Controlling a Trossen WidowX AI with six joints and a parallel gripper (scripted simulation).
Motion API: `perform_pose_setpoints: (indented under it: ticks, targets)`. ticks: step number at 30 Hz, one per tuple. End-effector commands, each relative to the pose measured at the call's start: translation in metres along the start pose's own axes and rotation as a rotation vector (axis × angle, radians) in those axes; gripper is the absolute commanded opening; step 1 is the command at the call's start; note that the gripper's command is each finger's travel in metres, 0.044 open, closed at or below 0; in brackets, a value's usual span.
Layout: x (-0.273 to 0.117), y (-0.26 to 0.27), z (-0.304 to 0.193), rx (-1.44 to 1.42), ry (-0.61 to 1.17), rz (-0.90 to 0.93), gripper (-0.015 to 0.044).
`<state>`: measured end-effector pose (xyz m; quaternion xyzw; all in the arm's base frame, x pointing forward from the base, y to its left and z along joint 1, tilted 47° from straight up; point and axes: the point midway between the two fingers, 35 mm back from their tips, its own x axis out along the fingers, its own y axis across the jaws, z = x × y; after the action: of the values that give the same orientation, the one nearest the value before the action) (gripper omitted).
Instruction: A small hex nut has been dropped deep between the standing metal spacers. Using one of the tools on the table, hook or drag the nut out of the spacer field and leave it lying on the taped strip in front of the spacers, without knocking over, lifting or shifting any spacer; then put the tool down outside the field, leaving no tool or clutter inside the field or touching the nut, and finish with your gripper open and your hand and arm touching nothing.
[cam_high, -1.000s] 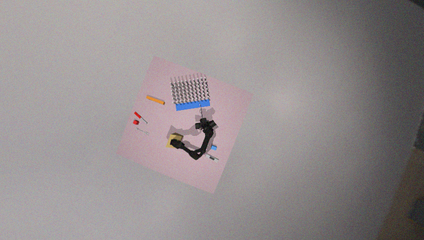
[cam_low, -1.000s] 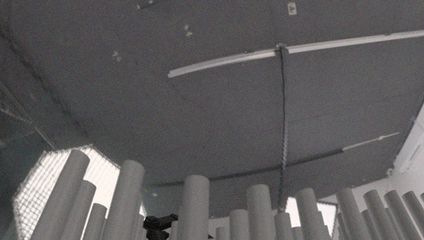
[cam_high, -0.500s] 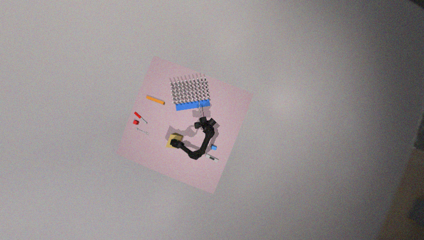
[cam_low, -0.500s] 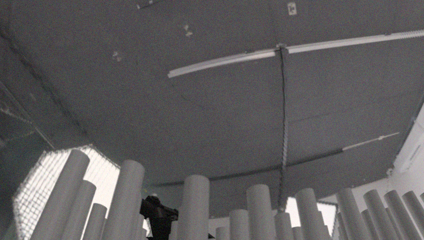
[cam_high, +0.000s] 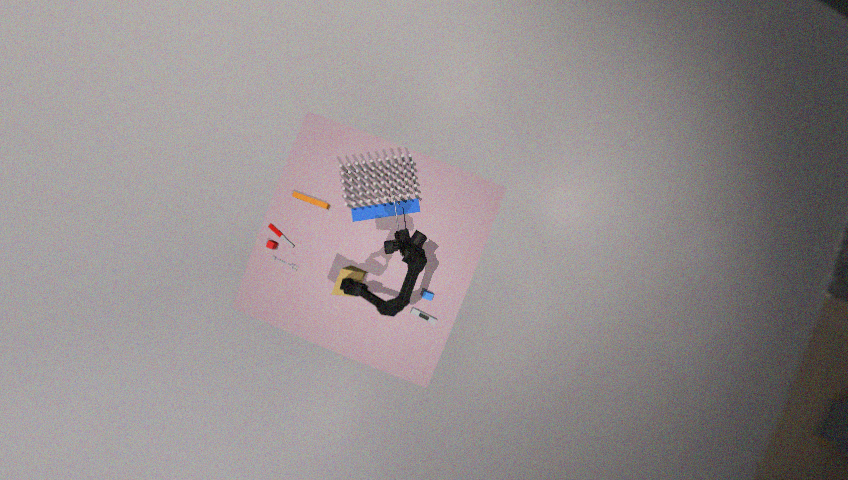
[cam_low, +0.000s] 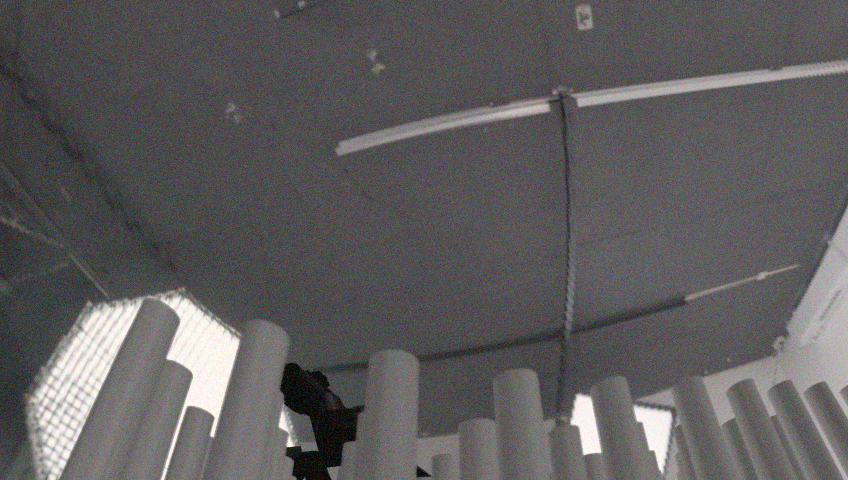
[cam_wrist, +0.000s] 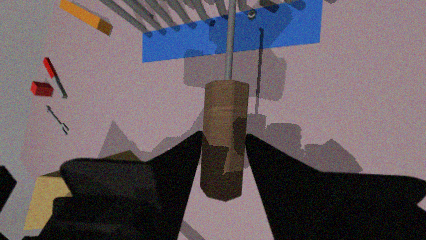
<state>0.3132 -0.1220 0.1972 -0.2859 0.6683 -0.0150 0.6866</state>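
Observation:
My gripper is shut on the wooden handle of a tool with a thin metal rod. It holds the tool in front of the spacer field. The rod extends over the blue taped strip to the front spacers; its tip is out of the wrist view and unclear elsewhere. A small ring-like nut shows on the strip near its spacer-side edge, right of the rod. The grey metal spacers stand in rows; none appears fallen.
An orange bar, a red-handled tool, a red block and a thin forked tool lie left. A blue block and a pale flat item lie right of the arm.

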Motion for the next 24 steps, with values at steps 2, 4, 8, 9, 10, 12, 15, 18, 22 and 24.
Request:
perform_pose_setpoints:
  ticks: [2,4,8,9,10,12,15,18,22,24]
  targets:
    - [0.013,0.029,0.030,0.024,0.011,0.039,0.0000]
    - [0.016,0.039,0.040,0.038,0.015,0.044,0.0000]
    - [0.023,0.061,0.060,0.067,0.024,0.051,0.0000]
    - [0.024,0.067,0.065,0.074,0.026,0.053,0.0000]
    - [0.026,0.073,0.070,0.081,0.029,0.054,0.0000]
    - [0.031,0.084,0.076,0.067,0.044,0.050,0.0000]
    - [0.035,0.096,0.082,0.061,0.058,0.044,0.0000]
    - [0.041,0.112,0.090,0.059,0.075,0.035,0.0000]
    - [0.046,0.133,0.099,0.090,0.088,0.030,0.0000]
    - [0.048,0.144,0.103,0.128,0.091,0.033,0.0000]
